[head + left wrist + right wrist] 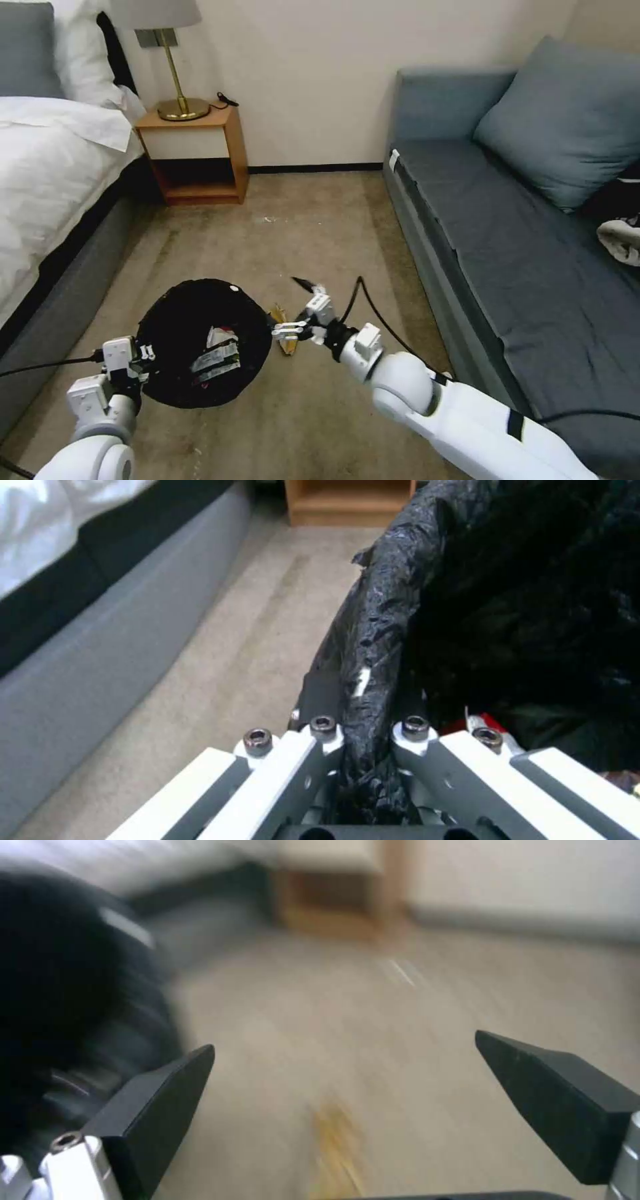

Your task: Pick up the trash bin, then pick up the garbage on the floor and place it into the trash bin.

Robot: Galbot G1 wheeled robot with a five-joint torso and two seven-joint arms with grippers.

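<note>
The trash bin (175, 313), lined with a crinkly black bag, hangs just above the carpet at lower left. My left gripper (144, 352) is shut on its near rim; in the left wrist view the left gripper (369, 730) pinches the bag's edge (373, 645). Crumpled wrappers (217, 356) lie inside the bin. A flat yellow wrapper (287, 341) of the garbage lies on the floor just right of the bin. My right gripper (291, 305) hovers open over it. From the right wrist, the right gripper (347, 1080) is spread wide above the blurred yellow wrapper (339, 1145).
A bed (47, 200) runs along the left and a grey sofa (507, 220) along the right, with clothes (621, 241) on its seat. A wooden nightstand (197, 157) with a lamp stands at the back wall. A black cable (380, 313) trails by my right arm.
</note>
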